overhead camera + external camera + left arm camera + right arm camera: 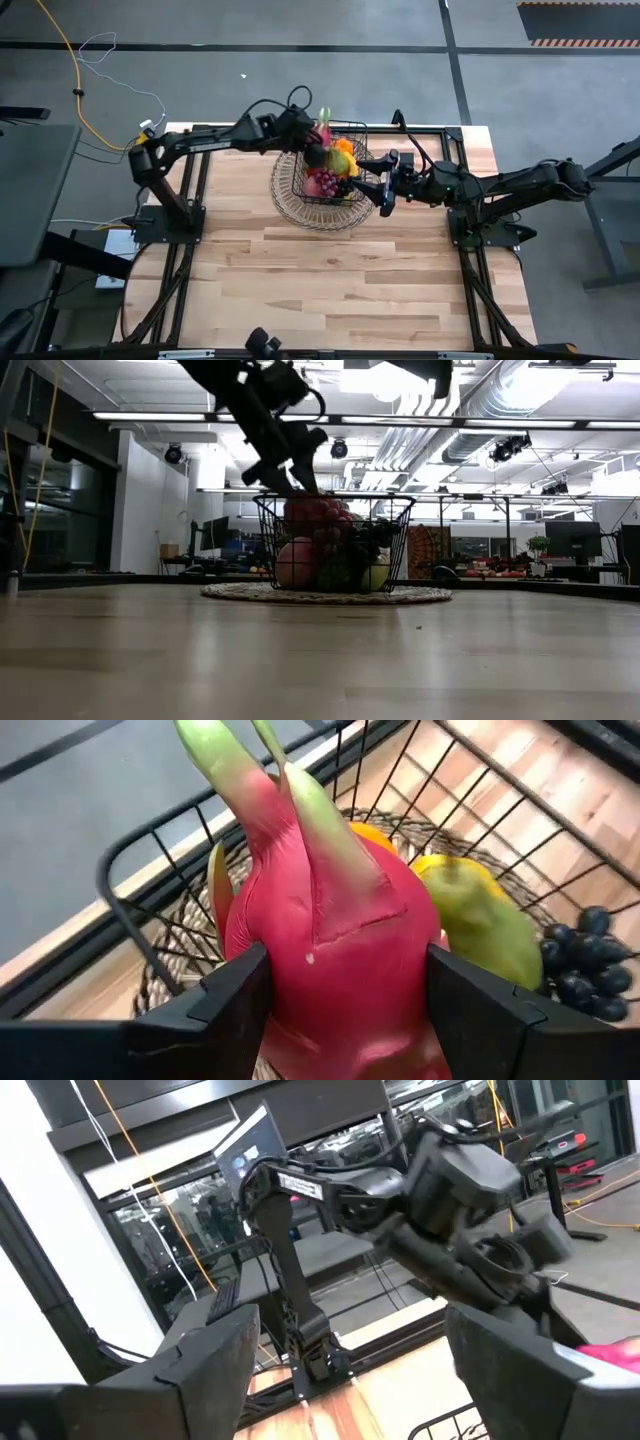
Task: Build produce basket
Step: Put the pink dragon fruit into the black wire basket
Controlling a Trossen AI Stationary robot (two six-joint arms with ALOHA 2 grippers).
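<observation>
Wire basket (335, 165) sits on a round woven tray (290, 205) toward the far edge of the worktop (330, 290), about midway between its left and right edges. Already in it: purple grapes (326, 182), an orange (343, 146), a yellow-green fruit (480, 915) and dark grapes (585, 960). Low view shows the load heaped up to the rim.

Left end effector (345, 990) reaches in over the basket's far-left corner. Fingers (225, 1005) are partway apart and pressed against both flanks of the pink dragon fruit (325, 930); green leaf tips point away from the wrist. Gripped across the fat middle, probably because that is the widest, steadiest span and keeps the soft tips clear of the fingers. The fruit is inside the basket's outline, above the other produce; whether it rests on them or hangs just above, cannot tell.

Right end effector (385, 190) hangs beside the basket's right side, raised off the worktop, fingers wide apart with nothing between them. Its wrist camera looks across at the left arm (440, 1200), so it seems parked clear to leave the drop zone free.

Judgement: placing step, late in the build. Release calls for a settled seat, since a tall fruit on a heap could roll toward the rim.
</observation>
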